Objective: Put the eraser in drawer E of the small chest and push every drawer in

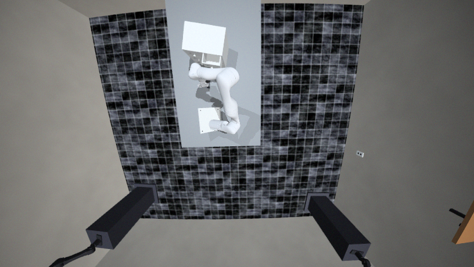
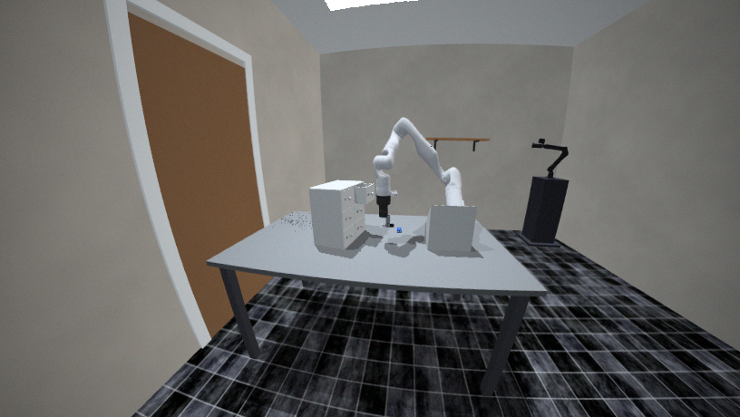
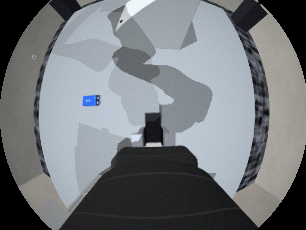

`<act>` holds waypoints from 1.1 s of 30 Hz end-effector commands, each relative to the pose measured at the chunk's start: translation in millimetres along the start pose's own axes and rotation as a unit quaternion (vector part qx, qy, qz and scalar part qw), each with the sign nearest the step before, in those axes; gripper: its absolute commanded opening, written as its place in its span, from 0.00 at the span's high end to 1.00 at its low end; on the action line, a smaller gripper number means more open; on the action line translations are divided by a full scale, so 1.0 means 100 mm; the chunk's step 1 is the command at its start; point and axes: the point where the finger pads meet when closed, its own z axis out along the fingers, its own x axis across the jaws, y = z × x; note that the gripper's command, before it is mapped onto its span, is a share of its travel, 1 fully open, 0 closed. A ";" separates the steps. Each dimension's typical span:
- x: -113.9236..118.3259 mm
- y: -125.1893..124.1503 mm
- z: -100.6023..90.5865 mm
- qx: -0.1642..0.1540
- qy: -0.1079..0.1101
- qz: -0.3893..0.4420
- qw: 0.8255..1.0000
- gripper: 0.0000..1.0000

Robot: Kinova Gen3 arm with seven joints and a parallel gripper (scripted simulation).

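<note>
Eraser hard to pick out, small blue block (image 2: pixel 399 229) (image 3: pixel 91 100) flat on the surface (image 1: pixel 245 99) (image 2: pixel 269 254) (image 3: pixel 225 75), top drawer (image 1: pixel 203 58) (image 2: pixel 365 194) sticking out, hand (image 1: pixel 208 85) (image 2: pixel 388 225) (image 3: pixel 153 133) partly spread, can't tell if pinching

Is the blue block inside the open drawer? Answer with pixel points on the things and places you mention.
No, the blue block (image 2: pixel 399 229) (image 3: pixel 91 100) lies on the table (image 1: pixel 247 29) (image 2: pixel 290 258) (image 3: pixel 230 90), apart from the chest.

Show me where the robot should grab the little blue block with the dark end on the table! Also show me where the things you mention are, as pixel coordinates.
I'd grab the small blue rectangular block with a dark end (image 2: pixel 399 229) (image 3: pixel 91 100) around its middle, one finger on each long side, coming straight down from above. It lies flat and is longer than it is wide, so pinching across its narrow way should fit best. Nothing stands close beside it, so both fingers should have room.
</note>
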 end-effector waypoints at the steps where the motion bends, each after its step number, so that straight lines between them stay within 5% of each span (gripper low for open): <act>1: -0.07 0.04 -0.03 -0.003 0.002 0.025 1.000 0.55; 12: -0.25 0.09 -0.03 -0.003 0.002 0.106 0.994 0.55; 33: -0.30 0.11 -0.03 -0.003 0.002 0.127 0.992 0.55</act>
